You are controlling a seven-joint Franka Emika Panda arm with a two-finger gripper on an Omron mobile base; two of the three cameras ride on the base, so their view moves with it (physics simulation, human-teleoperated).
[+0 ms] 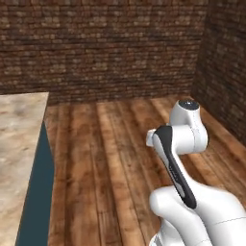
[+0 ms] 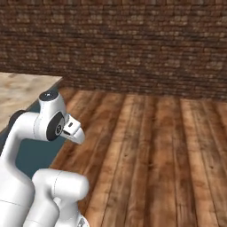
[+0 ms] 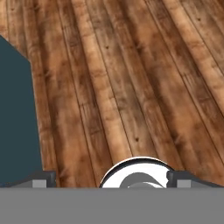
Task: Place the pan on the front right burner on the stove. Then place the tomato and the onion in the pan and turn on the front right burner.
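While nothing of the task lies within sight, just wood floor [image 1: 110, 158], brick wall [image 2: 133, 44] and a stone counter [image 1: 19, 144] at left: gripper [image 3: 111, 179] spread wide, holding nothing. Pan's whereabouts unknown. Likely rigid, light; best taken by the handle.

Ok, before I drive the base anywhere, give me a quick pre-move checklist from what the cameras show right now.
1. Gripper open: ok, tips stand wide apart.
2. Gripper empty: ok, nothing between the tips.
3. Arm tucked over the base: ok.
4. Wooden floor ahead free of obstacles: ok.
5. Counter on the left apart from the arm: ok.
6. Stove, pan, tomato and onion located: not ok, none found in these views.
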